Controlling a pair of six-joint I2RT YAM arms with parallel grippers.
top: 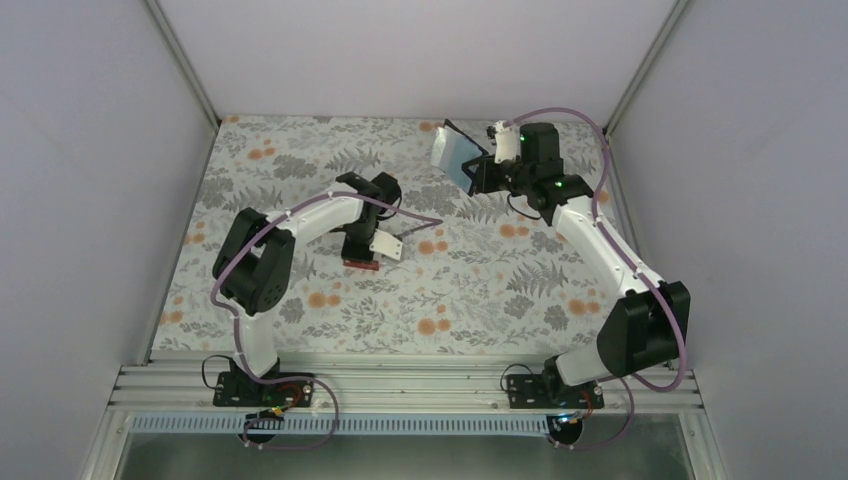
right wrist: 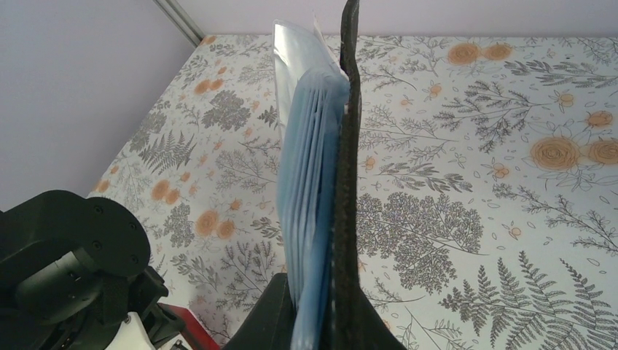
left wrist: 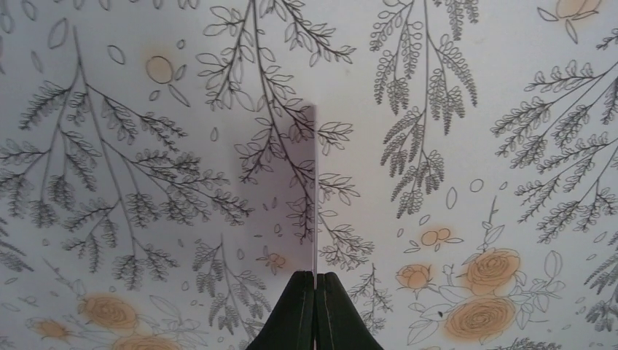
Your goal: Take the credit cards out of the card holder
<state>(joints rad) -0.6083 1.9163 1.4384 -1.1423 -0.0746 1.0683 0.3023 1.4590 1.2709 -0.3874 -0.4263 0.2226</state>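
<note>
**Card holder [top: 455, 158]: held aloft over the far half, just right of the middle; one card out at mid-table**

Location: off the table [top: 300, 160], up over its far half, just right of the middle.

Held by: right tool [top: 482, 176], narrow, clamped on the card holder's lower end. The black outer cover and the blue-grey inner face [right wrist: 313, 189] are both pinched between the jaws.

Attitude: opened out and standing roughly upright, with the long axis running up and away from the right tool. From above, the blue inner face is turned toward the left side of the table, that is, toward the other arm.

Contents: layered blue edges and one pale, glossy sheet show against the inner face. Which of these are cards and which are pockets cannot be told.

Red card [top: 361, 263]: near the centre of the table, pinched by the left tool [left wrist: 315, 281], whose jaws are closed to a sliver on it. The card juts straight out from the fingertips, edge-on to the wrist camera. Whether its far end touches the table cannot be told.

Governing relation: the card holder lies toward the far right from the left tool. The left tool is the only free candidate for pulling, and it is occupied.

Assessment: the red card probably has to be released first. The left tool would then cross toward the far right to meet the open face.
</note>
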